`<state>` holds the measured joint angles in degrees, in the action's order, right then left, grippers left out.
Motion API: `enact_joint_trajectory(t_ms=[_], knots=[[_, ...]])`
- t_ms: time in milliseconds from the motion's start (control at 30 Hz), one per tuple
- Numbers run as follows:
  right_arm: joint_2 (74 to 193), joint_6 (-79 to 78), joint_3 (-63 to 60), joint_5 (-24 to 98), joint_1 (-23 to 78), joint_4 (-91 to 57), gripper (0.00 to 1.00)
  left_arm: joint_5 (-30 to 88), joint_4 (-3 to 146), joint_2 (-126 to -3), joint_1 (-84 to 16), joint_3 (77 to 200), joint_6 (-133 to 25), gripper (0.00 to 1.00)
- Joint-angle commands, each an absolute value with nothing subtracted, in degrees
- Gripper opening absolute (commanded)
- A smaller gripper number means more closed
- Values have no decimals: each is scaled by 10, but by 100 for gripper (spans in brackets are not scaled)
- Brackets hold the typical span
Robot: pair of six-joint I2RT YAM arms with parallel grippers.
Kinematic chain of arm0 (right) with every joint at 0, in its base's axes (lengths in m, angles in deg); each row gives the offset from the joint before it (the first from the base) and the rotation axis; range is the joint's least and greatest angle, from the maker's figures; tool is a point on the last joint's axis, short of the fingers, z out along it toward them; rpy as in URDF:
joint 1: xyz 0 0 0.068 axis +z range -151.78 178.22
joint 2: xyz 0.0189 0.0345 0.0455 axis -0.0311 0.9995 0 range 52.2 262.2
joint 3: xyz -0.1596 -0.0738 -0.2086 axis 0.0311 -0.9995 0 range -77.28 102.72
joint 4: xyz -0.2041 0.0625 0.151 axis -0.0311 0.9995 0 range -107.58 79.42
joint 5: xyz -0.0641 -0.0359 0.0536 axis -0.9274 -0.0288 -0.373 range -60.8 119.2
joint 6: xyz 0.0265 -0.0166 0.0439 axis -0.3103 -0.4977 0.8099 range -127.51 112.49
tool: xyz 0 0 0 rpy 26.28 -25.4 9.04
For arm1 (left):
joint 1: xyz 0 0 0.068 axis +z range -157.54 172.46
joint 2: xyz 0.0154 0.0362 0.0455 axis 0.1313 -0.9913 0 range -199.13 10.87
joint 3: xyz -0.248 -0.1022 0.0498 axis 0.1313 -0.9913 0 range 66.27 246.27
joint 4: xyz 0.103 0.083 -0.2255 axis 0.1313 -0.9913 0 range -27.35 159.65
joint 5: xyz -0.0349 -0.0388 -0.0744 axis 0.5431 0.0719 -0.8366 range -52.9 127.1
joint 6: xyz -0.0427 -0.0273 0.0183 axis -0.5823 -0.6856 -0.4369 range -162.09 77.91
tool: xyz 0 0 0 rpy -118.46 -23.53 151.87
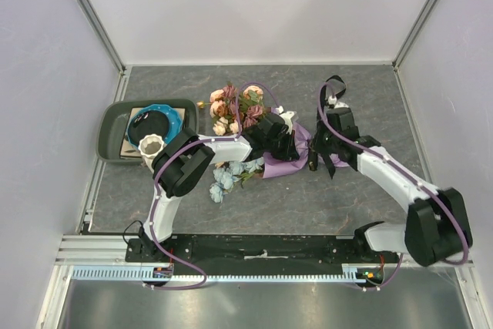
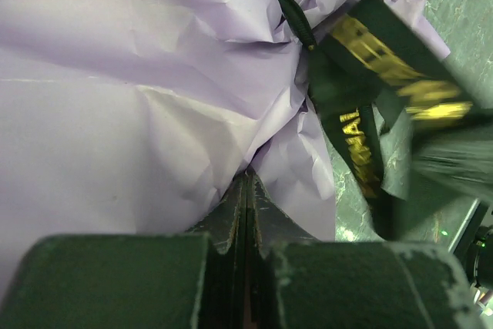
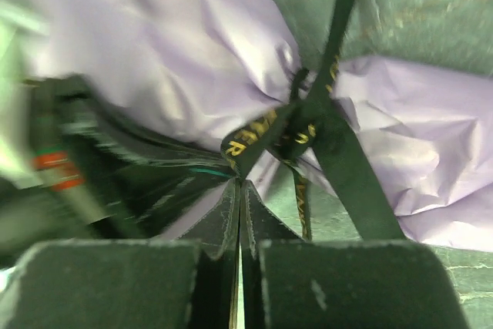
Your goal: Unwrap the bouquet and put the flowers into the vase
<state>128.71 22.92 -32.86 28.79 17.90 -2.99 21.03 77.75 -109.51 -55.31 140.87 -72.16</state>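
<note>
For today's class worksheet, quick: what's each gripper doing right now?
Left gripper: closed, tips at the purple wrap; grip unclear.
Right gripper: closed at the black ribbon; grip unclear.

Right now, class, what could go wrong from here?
The ribbon looks knotted round the paper; a pull by the shut right fingers may drag the whole bouquet instead of untying. Blue flowers lie beside the left arm, which might sweep them. Its elbow is near the vase and could tip it.

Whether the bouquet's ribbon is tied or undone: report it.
Tied: the black ribbon cinches the purple paper in a knot at its gathered neck.
</note>
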Motion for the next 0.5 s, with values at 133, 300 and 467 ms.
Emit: enact_joint_trajectory(t_ms=[133, 300, 467], knots=[[1112, 230, -185, 279, 180, 72, 0, 212, 770, -1089, -561, 1403, -696, 2], [1068, 248, -180, 282, 181, 130, 0, 213, 769, -1088, -561, 1401, -694, 2], [1035, 236, -138, 259, 181, 234, 0, 213, 769, -1093, -560, 1406, -693, 2]])
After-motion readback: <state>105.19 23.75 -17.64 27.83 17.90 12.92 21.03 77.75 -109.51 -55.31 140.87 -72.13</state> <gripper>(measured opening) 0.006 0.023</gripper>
